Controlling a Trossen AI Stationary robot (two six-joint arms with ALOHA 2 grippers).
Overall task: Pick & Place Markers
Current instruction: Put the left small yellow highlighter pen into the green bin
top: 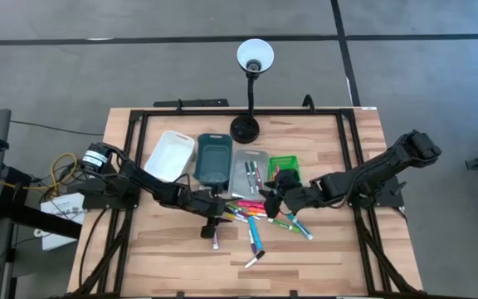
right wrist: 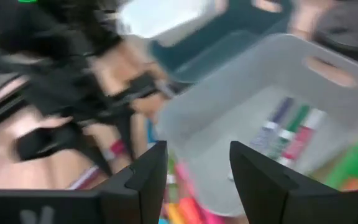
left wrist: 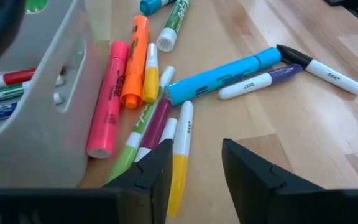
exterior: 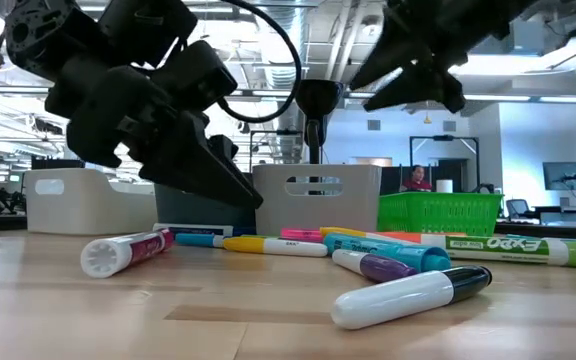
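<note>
A: My left hand [top: 209,226] hangs open, empty, left of centre over the markers [top: 260,218] piled mid-desk [top: 173,257]. Risk?

B: Rolling; a finger could nudge one away. My right hand [top: 274,193], open right of centre, could clip the grey tray [top: 237,173].

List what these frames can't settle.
- Green basket contents: mesh wall hides them in the low view.
</note>
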